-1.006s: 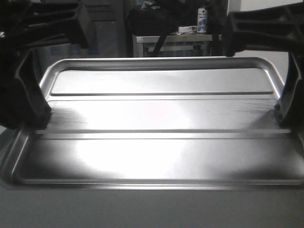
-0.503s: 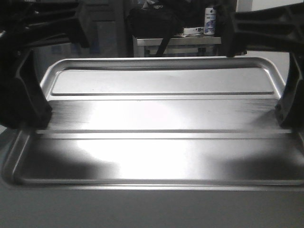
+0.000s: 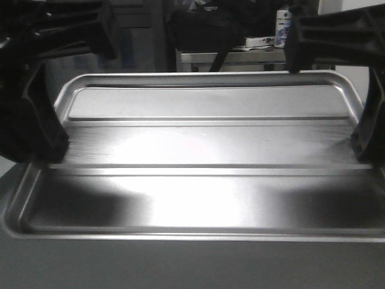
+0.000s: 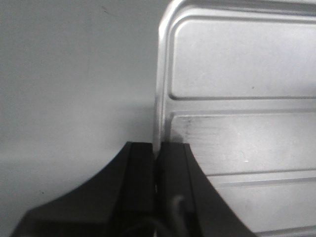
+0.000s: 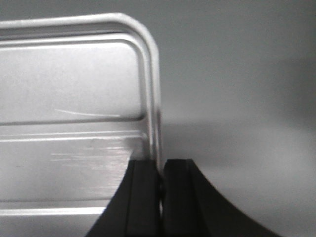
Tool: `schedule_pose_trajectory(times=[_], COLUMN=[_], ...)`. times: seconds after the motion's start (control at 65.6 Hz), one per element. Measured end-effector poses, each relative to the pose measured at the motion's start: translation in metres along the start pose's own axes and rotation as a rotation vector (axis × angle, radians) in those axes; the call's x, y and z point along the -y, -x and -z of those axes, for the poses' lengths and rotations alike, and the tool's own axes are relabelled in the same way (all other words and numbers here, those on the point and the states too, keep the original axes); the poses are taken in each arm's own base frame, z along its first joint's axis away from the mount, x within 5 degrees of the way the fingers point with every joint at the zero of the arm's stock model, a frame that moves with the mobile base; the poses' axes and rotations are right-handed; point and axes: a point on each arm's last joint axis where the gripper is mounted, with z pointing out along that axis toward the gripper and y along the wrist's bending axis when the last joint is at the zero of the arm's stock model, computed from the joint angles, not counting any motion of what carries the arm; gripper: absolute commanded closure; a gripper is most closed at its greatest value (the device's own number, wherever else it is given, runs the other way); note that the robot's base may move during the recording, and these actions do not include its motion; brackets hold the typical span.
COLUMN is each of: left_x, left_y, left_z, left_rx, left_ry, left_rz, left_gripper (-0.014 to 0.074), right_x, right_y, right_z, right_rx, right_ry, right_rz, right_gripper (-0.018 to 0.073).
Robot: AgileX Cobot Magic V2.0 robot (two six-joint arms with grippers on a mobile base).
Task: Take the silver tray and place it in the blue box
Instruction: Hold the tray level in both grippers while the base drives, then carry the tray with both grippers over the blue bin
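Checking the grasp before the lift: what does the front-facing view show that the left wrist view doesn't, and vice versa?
Only front-facing: the silver tray across its full width, the right gripper at its right end, and a bottle in the background. Only left wrist: the left gripper shut on the tray's rim, one finger on each side. Both: the tray's ridged panel and the left gripper.
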Motion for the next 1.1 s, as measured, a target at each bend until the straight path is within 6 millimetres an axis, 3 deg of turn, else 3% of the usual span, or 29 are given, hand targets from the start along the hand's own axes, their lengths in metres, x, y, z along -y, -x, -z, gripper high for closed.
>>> schedule_pose_trajectory(times=[1.097], left_x=[0.0003], left_y=[0.0001], left_z=[0.0000], left_rx=[0.001], left_ry=[-0.004], left_rz=[-0.002], left_gripper=[0.0700], right_x=[0.0004], right_y=[-0.0001], right_z=[0.0000], right_rx=[-0.001], right_ry=[-0.004], right_rz=[0.000], right_gripper=[0.0503])
